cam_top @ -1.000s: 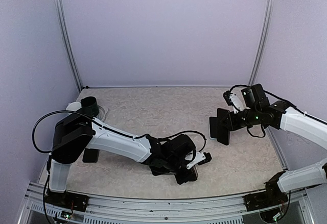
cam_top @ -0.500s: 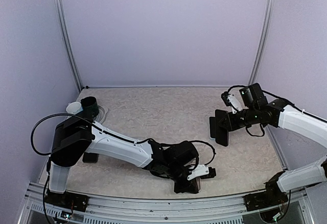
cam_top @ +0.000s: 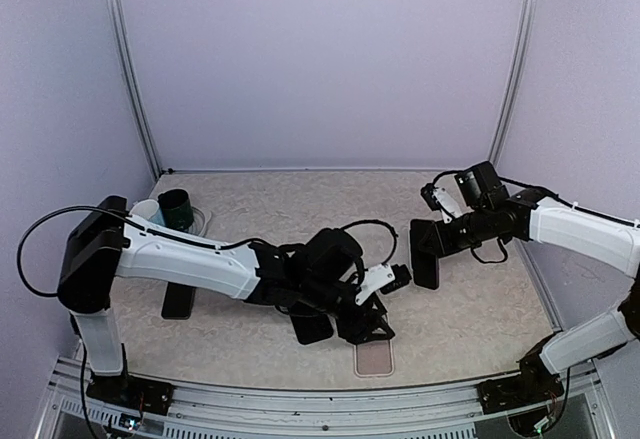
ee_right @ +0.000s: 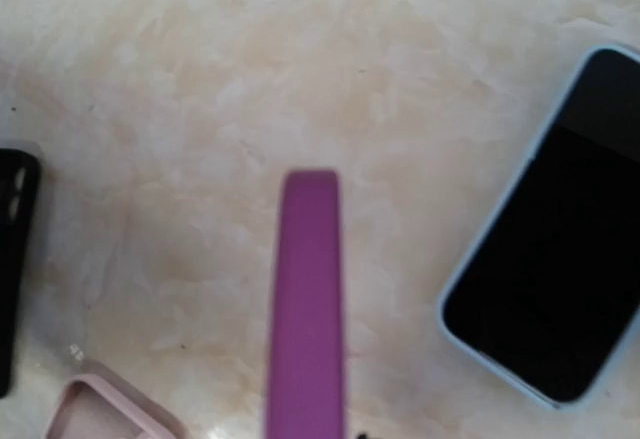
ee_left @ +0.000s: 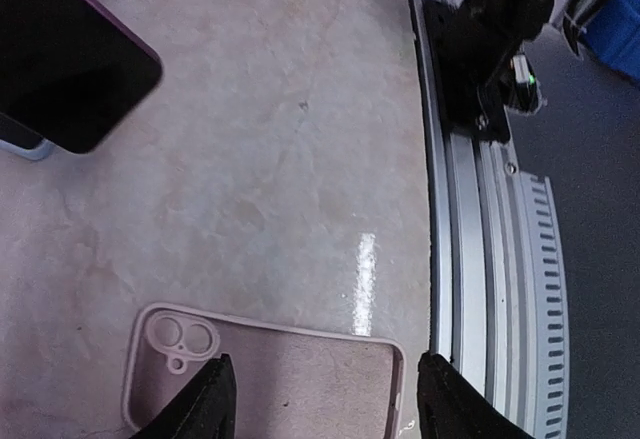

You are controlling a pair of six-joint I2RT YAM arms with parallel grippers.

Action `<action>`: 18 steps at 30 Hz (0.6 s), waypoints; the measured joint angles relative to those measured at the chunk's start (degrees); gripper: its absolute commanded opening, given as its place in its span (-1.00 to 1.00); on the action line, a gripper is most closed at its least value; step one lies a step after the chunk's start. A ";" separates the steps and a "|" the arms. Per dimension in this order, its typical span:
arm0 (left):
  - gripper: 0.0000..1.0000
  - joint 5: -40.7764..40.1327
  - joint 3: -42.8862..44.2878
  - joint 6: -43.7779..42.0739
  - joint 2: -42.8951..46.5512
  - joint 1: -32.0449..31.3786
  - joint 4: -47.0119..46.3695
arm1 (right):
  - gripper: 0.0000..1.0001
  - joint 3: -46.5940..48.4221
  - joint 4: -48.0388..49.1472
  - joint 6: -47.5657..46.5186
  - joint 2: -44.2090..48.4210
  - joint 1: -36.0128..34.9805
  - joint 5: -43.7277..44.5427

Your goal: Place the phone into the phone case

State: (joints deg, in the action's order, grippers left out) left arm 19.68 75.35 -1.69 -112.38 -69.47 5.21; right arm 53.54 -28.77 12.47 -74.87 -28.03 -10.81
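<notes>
pink phone case [cam_top: 374, 357] is lying empty, lower centre | left gripper [ee_left: 322, 404] is hovering released over it | right gripper [cam_top: 440, 240] is clasping purple phone [ee_right: 305, 309] at right | insertion is pending

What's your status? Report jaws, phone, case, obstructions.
Left jaws open over empty pale pink rectangular phone case, lying flat. Right jaws shut on purple-edged black phone, held aloft. Left arm overhangs case.

A dark cup [cam_top: 178, 209] stands on a pale dish [cam_top: 148, 209] at the left rear of the marbled beige table [cam_top: 300, 209], a dark flat handset [cam_top: 178, 302] lies at the left edge, a blue-rimmed handset [ee_right: 555, 279] lies screen-up at the right of the right wrist view, and an aluminium rail [cam_top: 300, 399] borders the bottom of the top view.
</notes>
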 measured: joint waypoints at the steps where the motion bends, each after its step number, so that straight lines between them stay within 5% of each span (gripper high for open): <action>1: 0.26 -0.31 -1.64 0.66 2.27 0.81 -1.75 | -1.00 0.39 -0.04 0.00 -0.52 -0.24 -0.44; 9: 0.34 -11.54 -16.24 12.61 16.87 5.66 -11.32 | -1.00 3.19 2.49 1.46 -1.33 -3.89 -4.17; 18: 0.21 -25.24 -25.05 25.83 18.03 8.68 -10.23 | -1.00 0.81 8.50 2.95 -6.16 -6.73 -16.06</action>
State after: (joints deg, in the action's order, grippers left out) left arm -5.56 50.30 24.14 -94.35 -60.80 -5.02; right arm 54.35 -20.27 15.42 -81.03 -34.76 -26.87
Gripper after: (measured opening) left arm 0.641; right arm 0.091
